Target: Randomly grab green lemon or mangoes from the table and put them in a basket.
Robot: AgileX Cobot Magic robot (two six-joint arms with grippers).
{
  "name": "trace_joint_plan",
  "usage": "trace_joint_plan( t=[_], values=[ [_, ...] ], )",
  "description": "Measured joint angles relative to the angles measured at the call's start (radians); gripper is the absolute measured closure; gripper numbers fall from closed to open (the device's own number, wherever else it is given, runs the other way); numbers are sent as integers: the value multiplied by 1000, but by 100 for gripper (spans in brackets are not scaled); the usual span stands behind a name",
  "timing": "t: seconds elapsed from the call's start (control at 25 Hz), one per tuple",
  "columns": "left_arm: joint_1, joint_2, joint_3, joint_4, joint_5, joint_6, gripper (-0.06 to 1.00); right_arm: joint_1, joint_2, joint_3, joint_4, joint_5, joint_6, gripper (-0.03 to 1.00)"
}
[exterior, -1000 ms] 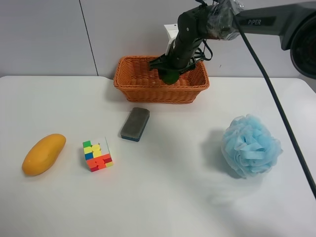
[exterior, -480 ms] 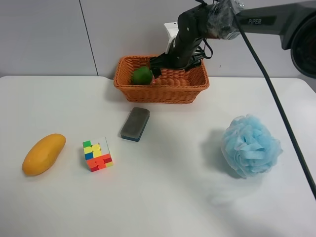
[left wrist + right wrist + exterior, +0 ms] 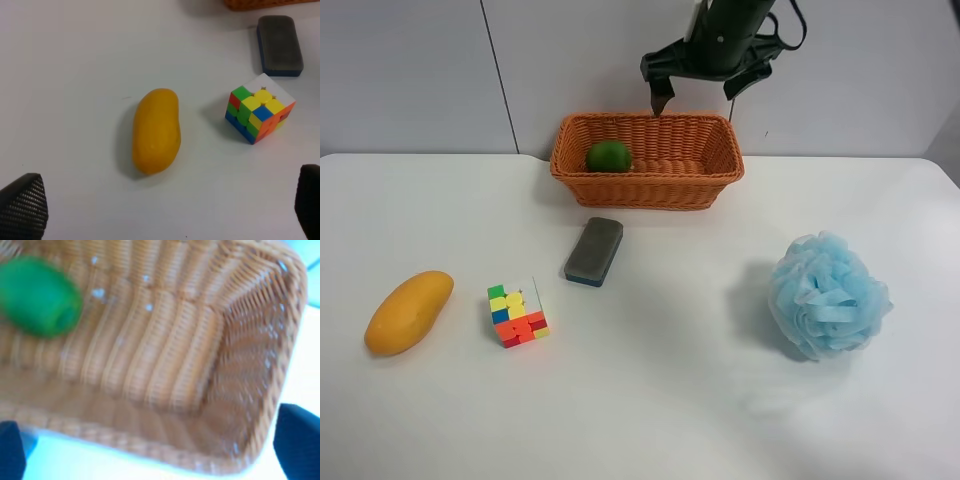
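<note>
One fruit of the two is in place: the green lemon (image 3: 608,156) lies on the floor of the basket (image 3: 645,190), close to one end wall, and it is the only thing in there; the rest of the woven floor shows bare in the right wrist view. The right gripper (image 3: 695,98) hangs above the basket's far rim with its fingers spread wide and nothing between them, clear of lemon and wicker alike. The mango (image 3: 408,312) lies out on the worktop (image 3: 670,400), well apart from the basket, with a puzzle cube (image 3: 517,313) just beside it and a grey eraser (image 3: 594,250) between that pair and the basket; a blue bath pouf (image 3: 828,295) sits far off on the other side. The left gripper (image 3: 165,210) looks down on the mango, fingers wide apart and empty, so the mango seems to be the step in hand. To do it well, the fingers should straddle the fruit across its narrow width, near the thick middle, since the smooth skin would likely slip if pinched toward a tapered end. The descent should keep the finger on the cube's side from nudging the cube. Once closed, a lift high enough to clear the flared wicker rim, with a release over bare floor beside the lemon, looks safest.
</note>
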Motion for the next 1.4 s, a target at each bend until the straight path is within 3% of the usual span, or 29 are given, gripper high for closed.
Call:
trace_joint_plan(
  t=[0.32,0.64,1.08,1.4],
  values=[
    [0,0,0,0,1,0,-5,0,-205,0,54,269,-91,-2],
    [0,0,0,0,1,0,-5,18,-406,92,62,284,-111,-2],
    [0,0,0,0,1,0,-5,113,-816,538,68,286,-121,-2],
    [0,0,0,0,1,0,-5,120,-1114,815,76,287,-122,-2]
  ],
)
